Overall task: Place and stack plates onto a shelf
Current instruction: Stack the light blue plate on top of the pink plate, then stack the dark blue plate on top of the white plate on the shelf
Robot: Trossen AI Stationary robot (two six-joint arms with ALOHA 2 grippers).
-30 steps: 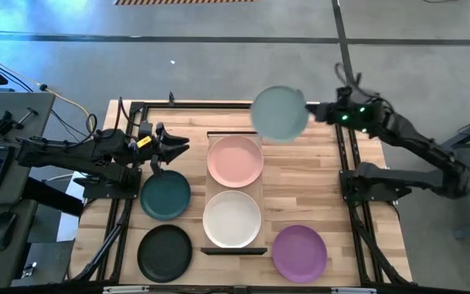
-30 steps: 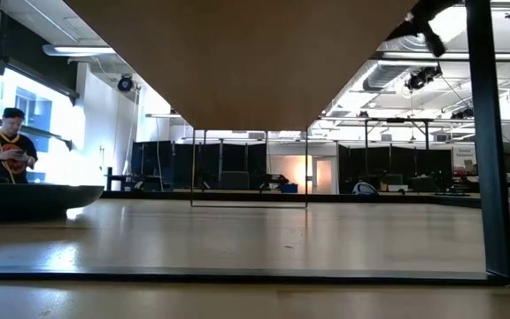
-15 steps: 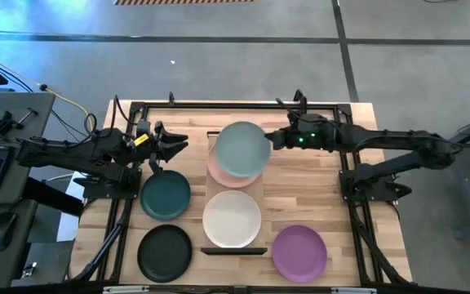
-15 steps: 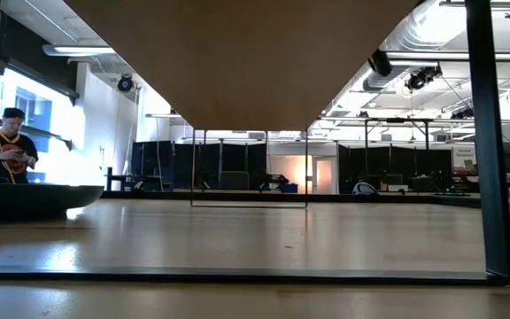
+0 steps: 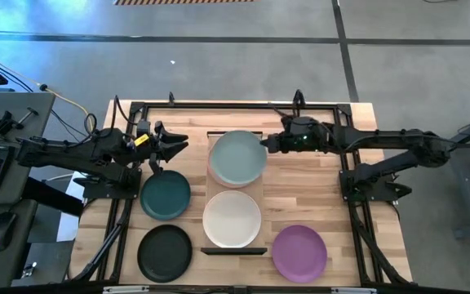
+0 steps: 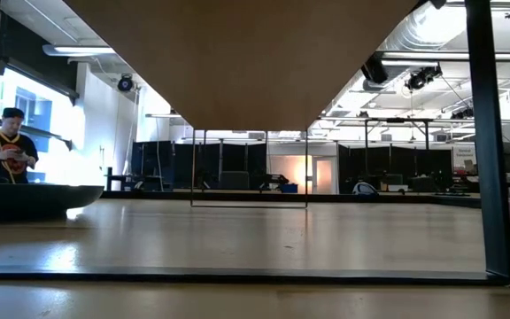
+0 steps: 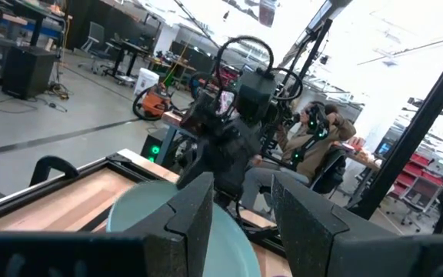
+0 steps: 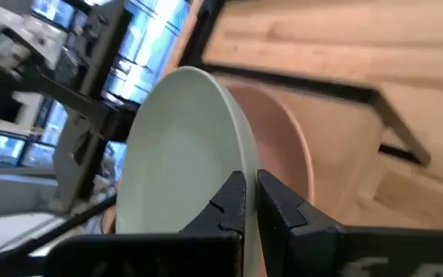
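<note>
1. Six plates are in view from above. The pale blue-green plate (image 5: 237,158) is held by the right gripper (image 5: 265,144) directly over the pink plate (image 5: 215,174), which lies on the far end of the shelf (image 5: 262,196). The white plate (image 5: 232,218) lies on the shelf's near half.
2. Off the shelf, on the tabletop (image 5: 300,196), lie the dark teal plate (image 5: 166,196), the black plate (image 5: 165,252) and the purple plate (image 5: 299,251).
3. Right gripper: in the right wrist view its fingers (image 8: 283,208) are pinched together on the rim of the pale blue-green plate (image 8: 183,154), which is tilted, with the pink plate (image 8: 283,146) close behind it. Whether the two plates already touch cannot be told.
4. Left gripper (image 5: 174,145): waits beside the shelf, just past the dark teal plate, its fingers (image 7: 194,211) spread apart and holding nothing.
5. Handling, as judged: the plates look stiff, light and matte, so an edge pinch should hold without much slip. Held by a single point on the rim, the plate hangs out from the fingers and may droop. The raised rim is the natural place to take hold, on the side facing the arm.
6. Step in hand, as judged: lowering the plate level onto the pink one, centred, before the fingers part.
</note>
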